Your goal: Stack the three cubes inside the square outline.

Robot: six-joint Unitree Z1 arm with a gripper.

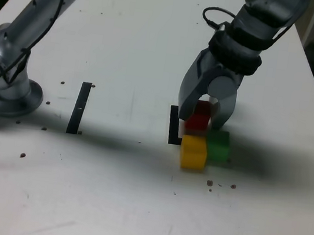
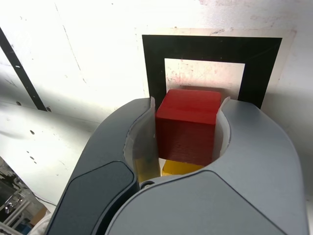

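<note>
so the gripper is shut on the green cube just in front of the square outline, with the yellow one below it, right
Not quite: the gripper is shut on the red cube, not the green one. The wrist view shows red between the fingers, the square outline just beyond and the yellow cube below. In the exterior view the green cube sits free on the table beside the yellow one.

Silver-grey metal arm (image 1: pixel 37 13), round grey base (image 1: pixel 8 94), black cables, black wrist collar (image 1: pixel 237 47), grey 2-fingered gripper (image 1: pixel 207 116)
</note>
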